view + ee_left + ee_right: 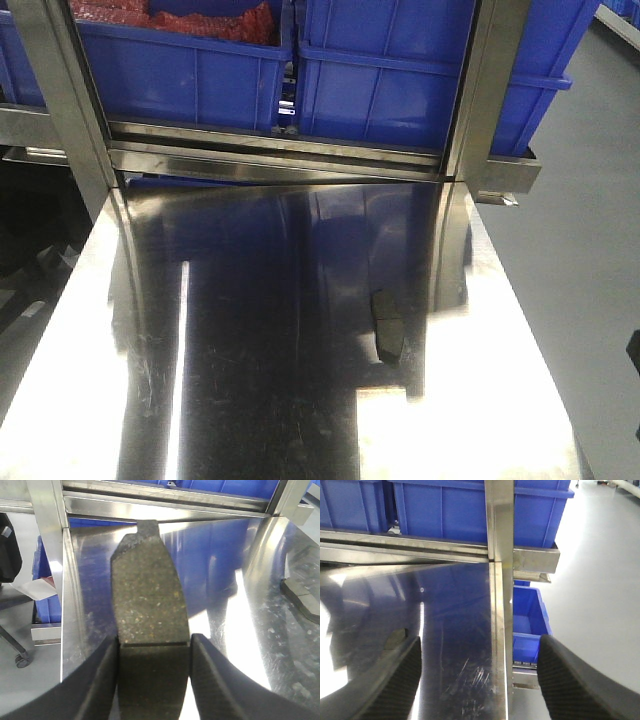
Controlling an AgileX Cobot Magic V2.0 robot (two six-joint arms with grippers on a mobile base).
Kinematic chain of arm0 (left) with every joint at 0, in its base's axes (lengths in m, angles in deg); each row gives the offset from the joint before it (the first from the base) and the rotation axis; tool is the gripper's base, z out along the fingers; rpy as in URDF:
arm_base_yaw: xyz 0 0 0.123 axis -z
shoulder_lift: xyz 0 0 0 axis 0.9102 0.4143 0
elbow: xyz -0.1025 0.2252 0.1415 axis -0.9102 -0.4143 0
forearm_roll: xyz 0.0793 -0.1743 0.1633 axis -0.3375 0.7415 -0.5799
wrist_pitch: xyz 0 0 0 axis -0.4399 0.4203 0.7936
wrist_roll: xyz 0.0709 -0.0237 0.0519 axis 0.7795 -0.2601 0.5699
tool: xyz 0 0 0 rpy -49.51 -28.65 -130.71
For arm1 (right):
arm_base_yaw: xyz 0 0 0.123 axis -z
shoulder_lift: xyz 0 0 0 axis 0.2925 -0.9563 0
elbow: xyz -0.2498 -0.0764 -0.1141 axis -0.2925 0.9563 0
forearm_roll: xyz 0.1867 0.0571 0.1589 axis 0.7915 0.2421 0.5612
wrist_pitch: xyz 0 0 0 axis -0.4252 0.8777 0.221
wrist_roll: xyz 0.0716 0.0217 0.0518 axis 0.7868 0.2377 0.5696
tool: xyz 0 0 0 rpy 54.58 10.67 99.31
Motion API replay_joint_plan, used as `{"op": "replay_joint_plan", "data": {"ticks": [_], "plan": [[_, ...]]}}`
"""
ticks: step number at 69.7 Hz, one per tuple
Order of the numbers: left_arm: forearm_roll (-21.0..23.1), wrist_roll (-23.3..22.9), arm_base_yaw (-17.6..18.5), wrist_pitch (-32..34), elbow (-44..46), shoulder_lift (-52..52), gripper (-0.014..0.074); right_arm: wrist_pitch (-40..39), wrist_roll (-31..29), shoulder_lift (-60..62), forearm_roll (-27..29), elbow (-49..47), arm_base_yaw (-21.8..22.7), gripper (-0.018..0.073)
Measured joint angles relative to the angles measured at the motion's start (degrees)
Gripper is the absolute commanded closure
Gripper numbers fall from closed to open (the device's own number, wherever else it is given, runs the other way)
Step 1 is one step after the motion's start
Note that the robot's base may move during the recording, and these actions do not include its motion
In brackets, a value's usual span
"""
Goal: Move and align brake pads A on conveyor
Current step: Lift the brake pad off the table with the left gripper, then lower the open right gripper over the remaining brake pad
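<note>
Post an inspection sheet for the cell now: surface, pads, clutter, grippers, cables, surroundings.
Surface: shiny steel tabletop, scuffed, with glare; conveyor not in view.
Job's things: held brake pad clamped in the left gripper; loose brake pad flat on the tabletop, right of centre.
Clutter: nothing seen.
Grippers: left gripper shut on the held brake pad; right gripper open, empty.
Cables: nothing seen.
Surroundings: blue bins behind a steel frame; grey floor to the right.
</note>
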Motion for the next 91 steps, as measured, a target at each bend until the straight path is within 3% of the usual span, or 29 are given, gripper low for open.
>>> {"op": "replay_joint_plan", "data": {"ticks": [29, 39, 47, 59, 71, 91], "plan": [[0.0, 0.0, 0.0, 0.0, 0.0, 0.0, 0.0587, 9.8, -0.1, -26.0, 2.3, -22.0, 0.0, 0.009], [0.0, 0.0, 0.0, 0.0, 0.0, 0.0, 0.0587, 14.2, -2.6, -35.1, 2.3, -27.7, -0.5, 0.009], [0.0, 0.0, 0.0, 0.0, 0.0, 0.0, 0.0587, 14.6, -4.7, -40.1, 2.3, -30.7, -4.3, 0.009], [0.0, 0.0, 0.0, 0.0, 0.0, 0.0, 0.0587, 13.1, -5.1, -46.9, 2.2, -34.6, -14.7, 0.009], [0.0, 0.0, 0.0, 0.0, 0.0, 0.0, 0.0587, 14.2, 2.7, -55.1, 0.4, -40.3, -19.9, 0.009], [0.0, 0.0, 0.0, 0.0, 0.0, 0.0, 0.0587, 24.8, 12.7, -69.5, -7.3, -51.5, -20.6, 0.009]]}}
